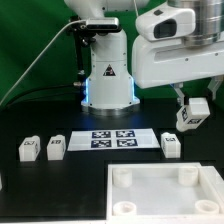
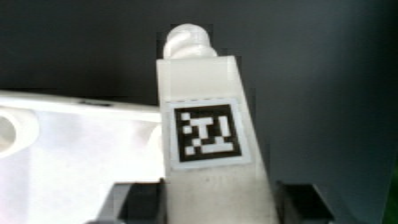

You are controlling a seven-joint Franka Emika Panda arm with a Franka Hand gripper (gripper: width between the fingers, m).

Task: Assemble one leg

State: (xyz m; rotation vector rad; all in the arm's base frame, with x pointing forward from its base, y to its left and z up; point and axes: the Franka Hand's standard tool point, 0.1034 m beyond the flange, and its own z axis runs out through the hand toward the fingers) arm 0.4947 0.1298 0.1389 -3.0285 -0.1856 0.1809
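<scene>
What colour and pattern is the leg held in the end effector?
White leg, black-and-white square tag on its face; clearest in wrist view.

White leg (image 2: 210, 90) with black-and-white square tag, white marker board (image 1: 110, 139) with black-and-white tags, white panel (image 1: 165, 195), black table (image 1: 60, 192), green backdrop (image 1: 20, 30).

The leg (image 2: 210, 95) — smooth white plastic, matt.
</scene>
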